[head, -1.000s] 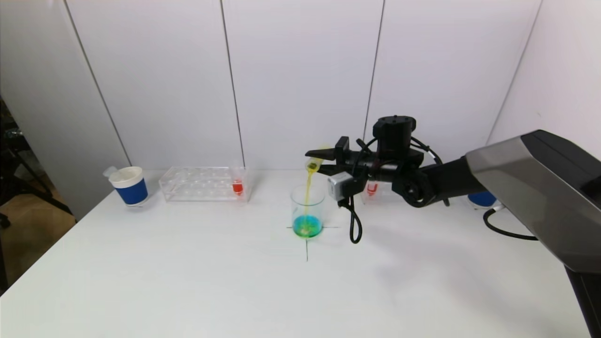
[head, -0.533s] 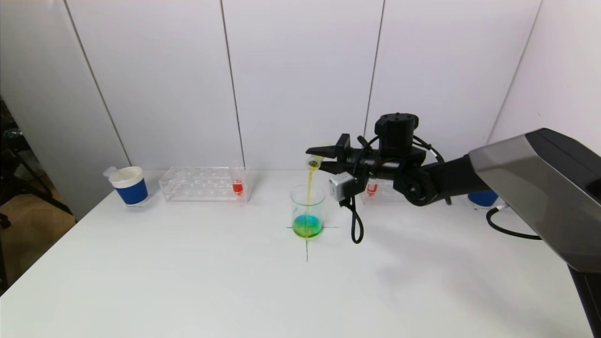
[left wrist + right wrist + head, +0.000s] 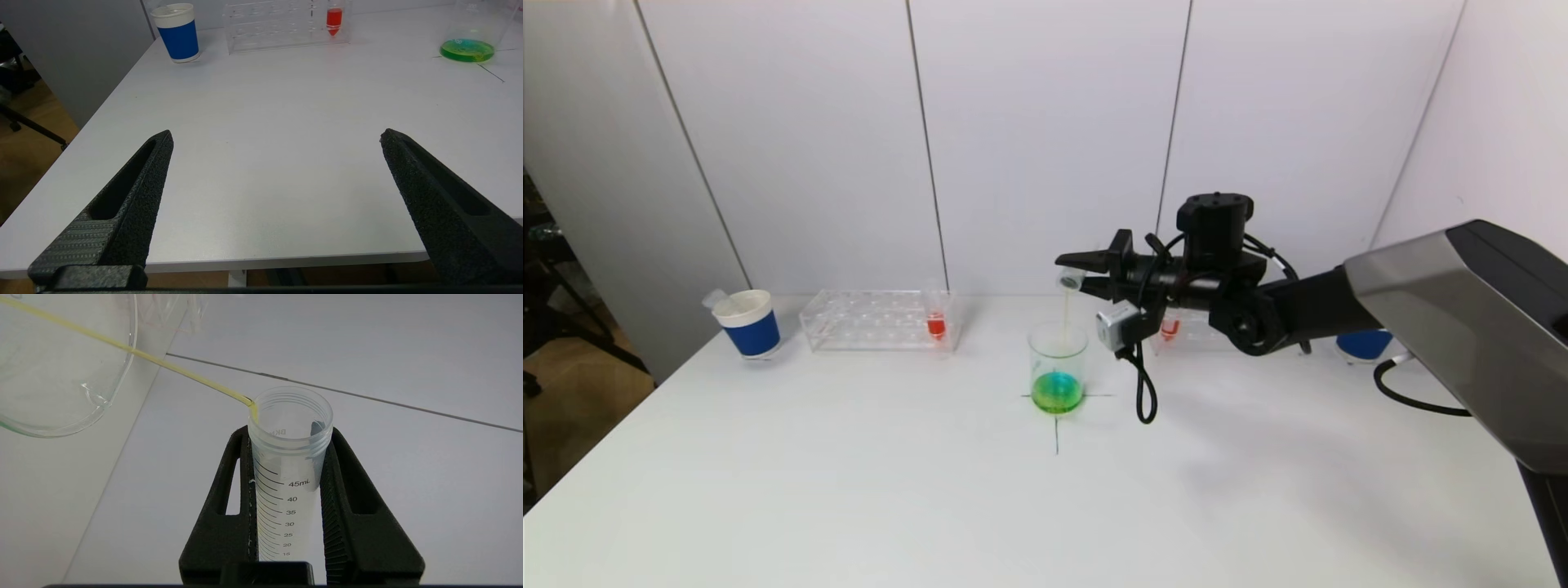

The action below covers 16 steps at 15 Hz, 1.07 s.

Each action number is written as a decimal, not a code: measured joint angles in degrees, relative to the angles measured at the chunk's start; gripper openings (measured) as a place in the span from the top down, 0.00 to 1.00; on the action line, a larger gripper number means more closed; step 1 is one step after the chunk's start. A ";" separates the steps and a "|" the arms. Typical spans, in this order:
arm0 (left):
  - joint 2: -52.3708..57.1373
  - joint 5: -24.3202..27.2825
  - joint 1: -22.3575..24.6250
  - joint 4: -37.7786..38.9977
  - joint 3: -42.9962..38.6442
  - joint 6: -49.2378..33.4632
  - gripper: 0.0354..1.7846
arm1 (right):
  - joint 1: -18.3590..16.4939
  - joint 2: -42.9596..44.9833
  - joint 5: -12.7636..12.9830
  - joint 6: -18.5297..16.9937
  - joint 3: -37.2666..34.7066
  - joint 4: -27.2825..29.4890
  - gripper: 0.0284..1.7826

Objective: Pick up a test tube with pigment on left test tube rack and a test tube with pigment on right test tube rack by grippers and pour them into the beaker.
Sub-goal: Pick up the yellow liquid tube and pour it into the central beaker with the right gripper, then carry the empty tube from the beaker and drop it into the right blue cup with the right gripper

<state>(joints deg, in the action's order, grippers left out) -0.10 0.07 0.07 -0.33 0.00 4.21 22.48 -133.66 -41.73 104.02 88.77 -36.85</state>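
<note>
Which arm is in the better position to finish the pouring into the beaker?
The right. The right hand grips the tilted test tube above the beaker, with a thin yellow stream running. The left hand is open near the table's edge, far from the beaker.

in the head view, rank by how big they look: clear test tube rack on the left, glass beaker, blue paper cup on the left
1. Clear plastic test tube rack, widest by far.
2. Glass beaker and blue paper cup with white rim look about alike; the beaker stands nearer the camera, so no ranking between them.
</note>
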 joint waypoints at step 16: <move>0.00 0.02 0.00 0.00 0.00 -0.02 0.01 | 0.63 2.43 5.21 11.87 -0.88 2.49 0.73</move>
<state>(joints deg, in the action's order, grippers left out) -0.10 0.10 0.07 -0.33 0.00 4.18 23.11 -131.23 -36.52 115.90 87.89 -34.37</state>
